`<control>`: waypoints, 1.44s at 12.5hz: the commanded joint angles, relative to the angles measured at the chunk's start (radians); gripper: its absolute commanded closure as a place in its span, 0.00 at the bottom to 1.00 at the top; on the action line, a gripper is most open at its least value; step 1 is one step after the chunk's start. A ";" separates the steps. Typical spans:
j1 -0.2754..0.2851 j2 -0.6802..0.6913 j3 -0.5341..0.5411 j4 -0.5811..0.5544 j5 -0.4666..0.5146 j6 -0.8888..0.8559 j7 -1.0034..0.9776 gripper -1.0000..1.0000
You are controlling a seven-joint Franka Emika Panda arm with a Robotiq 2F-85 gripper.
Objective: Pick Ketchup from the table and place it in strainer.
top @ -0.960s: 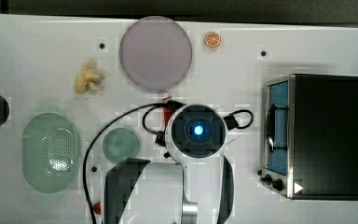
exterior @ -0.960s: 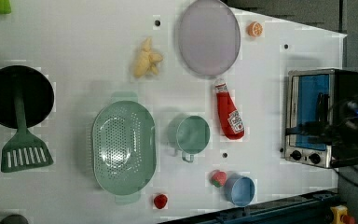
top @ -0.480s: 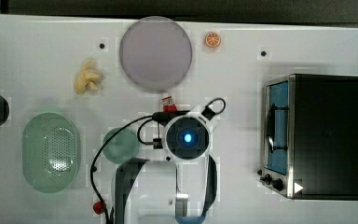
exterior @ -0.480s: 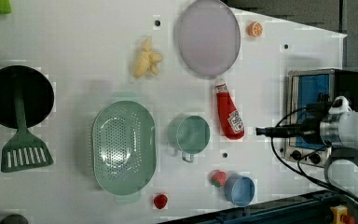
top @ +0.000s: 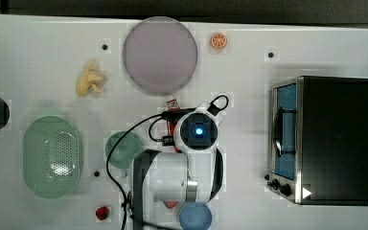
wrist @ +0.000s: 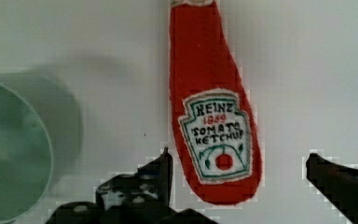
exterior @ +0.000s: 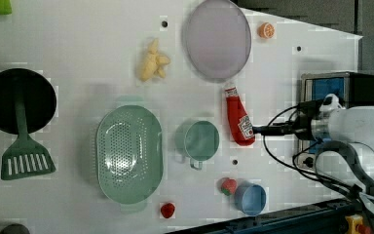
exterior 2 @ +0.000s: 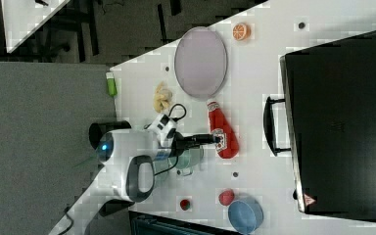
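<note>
The ketchup (exterior: 238, 119) is a red bottle with a white cap and a Heinz label, lying flat on the white table between the purple plate and the green cup. In the wrist view the ketchup (wrist: 209, 107) lies lengthwise, and my gripper (wrist: 240, 161) is open with one dark finger on each side of its wide base, above it and not touching. From the left view's right, the gripper (exterior: 260, 129) reaches the bottle's base. In the top view the arm covers all but the ketchup's cap (top: 172, 103) and a strip of its red body. The mint-green strainer (exterior: 129, 153) sits empty, to the left view's left of the cup.
A green cup (exterior: 199, 141) stands right beside the ketchup. A purple plate (exterior: 216, 39), bananas (exterior: 151, 66) and an orange slice (exterior: 266, 30) lie beyond it. A toaster oven (top: 326, 139), a blue bowl (exterior: 251, 197), strawberries (exterior: 229, 185) and a black pan with a spatula (exterior: 19, 102) ring the area.
The arm has moved toward the top view's left and, in the left view, in from the right edge until the gripper stands over the ketchup's base. The gripper stayed open.
</note>
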 commanded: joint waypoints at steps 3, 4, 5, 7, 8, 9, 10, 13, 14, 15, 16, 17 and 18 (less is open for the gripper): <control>0.002 0.130 0.013 0.006 -0.032 0.180 -0.046 0.00; 0.003 0.154 0.014 0.007 -0.032 0.201 -0.046 0.00; 0.003 0.176 0.013 0.007 -0.032 0.219 -0.045 0.00; 0.003 0.211 0.013 0.007 -0.032 0.266 -0.045 0.00; 0.003 0.223 0.013 0.007 -0.032 0.286 -0.045 0.04; 0.003 0.230 0.012 0.006 -0.032 0.293 -0.045 0.16; 0.003 0.234 0.012 0.006 -0.032 0.293 -0.045 0.29; 0.003 0.221 0.013 0.024 -0.032 0.293 -0.045 0.40; 0.003 0.200 0.013 0.032 -0.032 0.286 -0.045 0.40; 0.003 0.167 0.013 0.037 -0.032 0.272 -0.045 0.40; 0.003 0.125 0.014 0.044 -0.032 0.238 -0.044 0.40; 0.003 0.076 0.017 0.057 -0.032 0.183 -0.042 0.40; 0.003 0.024 0.023 0.077 -0.032 0.106 -0.042 0.40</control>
